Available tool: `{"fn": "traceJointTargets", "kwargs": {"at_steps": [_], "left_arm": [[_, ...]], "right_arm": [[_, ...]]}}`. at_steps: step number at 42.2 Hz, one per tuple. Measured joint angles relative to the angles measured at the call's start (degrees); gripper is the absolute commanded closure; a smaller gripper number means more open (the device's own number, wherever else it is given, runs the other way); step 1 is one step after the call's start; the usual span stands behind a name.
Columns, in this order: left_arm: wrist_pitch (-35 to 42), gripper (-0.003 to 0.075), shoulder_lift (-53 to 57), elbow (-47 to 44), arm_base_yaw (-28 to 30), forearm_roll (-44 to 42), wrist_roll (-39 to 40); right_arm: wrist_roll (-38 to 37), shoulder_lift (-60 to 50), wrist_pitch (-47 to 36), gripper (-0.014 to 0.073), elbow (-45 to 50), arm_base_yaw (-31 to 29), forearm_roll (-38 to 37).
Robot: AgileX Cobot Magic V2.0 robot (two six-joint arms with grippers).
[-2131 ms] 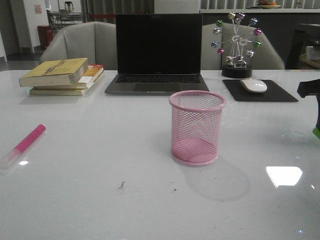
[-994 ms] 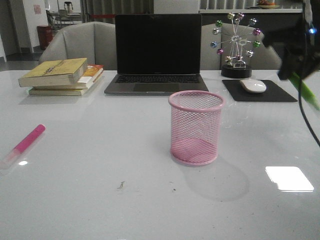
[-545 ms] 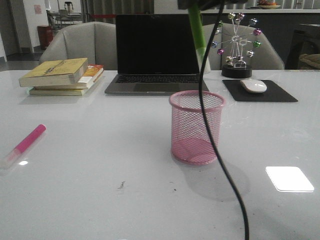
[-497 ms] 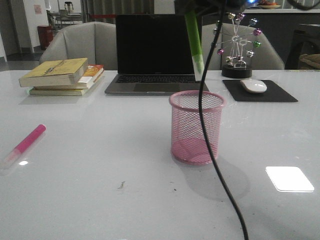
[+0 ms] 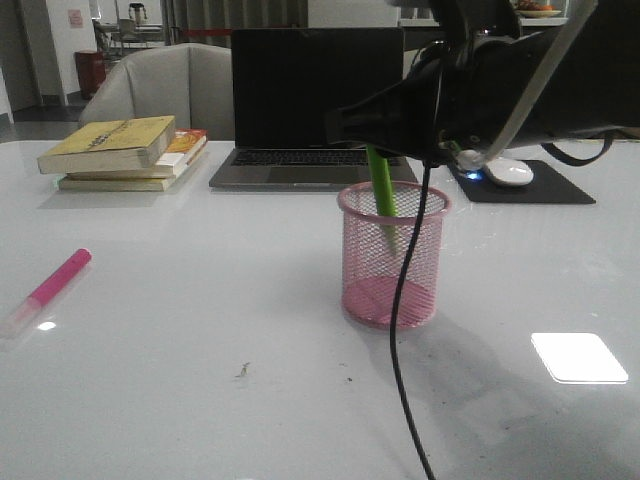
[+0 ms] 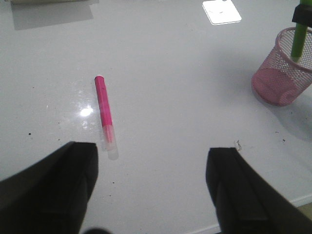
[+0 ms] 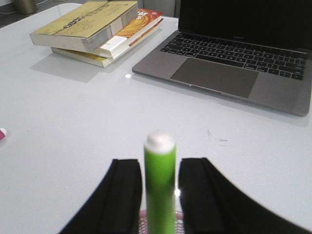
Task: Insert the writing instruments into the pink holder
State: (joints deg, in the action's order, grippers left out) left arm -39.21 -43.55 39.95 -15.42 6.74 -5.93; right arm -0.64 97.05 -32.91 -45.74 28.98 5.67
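Above the pink wire-mesh cylindrical cup (image 5: 392,255), the right gripper (image 7: 160,187) clamps the lime-green highlighter (image 5: 381,195), its lower end inside. Left gripper (image 6: 151,187) gapes empty near the pink highlighter (image 6: 104,108) on the table.

My front camera looks forward and slightly down across the bench (image 5: 150,380), taking in its whole depth to the laptop (image 5: 315,105) and books (image 5: 125,150) at the far edge. The camera on my left wrist looks steeply down from well above the bench, past my left claw (image 6: 151,190); it shares the pink marker (image 6: 105,112) and pink holder (image 6: 282,73) with the front view. The camera on my right wrist sits close over the holder and faces forward along the green marker (image 7: 159,185), sharing the laptop and books with the front view.
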Motion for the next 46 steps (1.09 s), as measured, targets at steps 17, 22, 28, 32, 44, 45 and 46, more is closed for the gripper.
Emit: {"fn": "traceJointTargets", "kwargs": {"at_steps": [17,22,28,32,44,45,46], "left_arm": [[0.1,0.0192,0.0,0.0,0.0,0.0,0.0],[0.1,0.0192,0.0,0.0,0.0,0.0,0.0],[0.1,0.0192,0.0,0.0,0.0,0.0,0.0],[0.1,0.0192,0.0,0.0,0.0,0.0,0.0],[0.1,0.0192,0.0,0.0,0.0,0.0,0.0],[0.1,0.0192,0.0,0.0,0.0,0.0,0.0],[0.1,0.0192,0.0,0.0,0.0,0.0,0.0]], "right_arm": [[0.0,-18.2,17.3,0.0106,0.0,0.0,-0.5],[0.0,-27.4,29.6,0.0106,0.0,0.0,-4.0],[0.0,-36.8,44.7,0.0106,0.0,0.0,-9.0],[-0.1,-41.3,53.7,0.0106,0.1,0.0,-9.5],[-0.2,-50.9,65.4,0.0106,5.8,0.0,-3.1],[-0.2,-51.6,65.7,0.0106,6.3,0.0,-2.8],[-0.2,-52.0,65.8,0.0106,6.8,0.0,-2.7]]}}
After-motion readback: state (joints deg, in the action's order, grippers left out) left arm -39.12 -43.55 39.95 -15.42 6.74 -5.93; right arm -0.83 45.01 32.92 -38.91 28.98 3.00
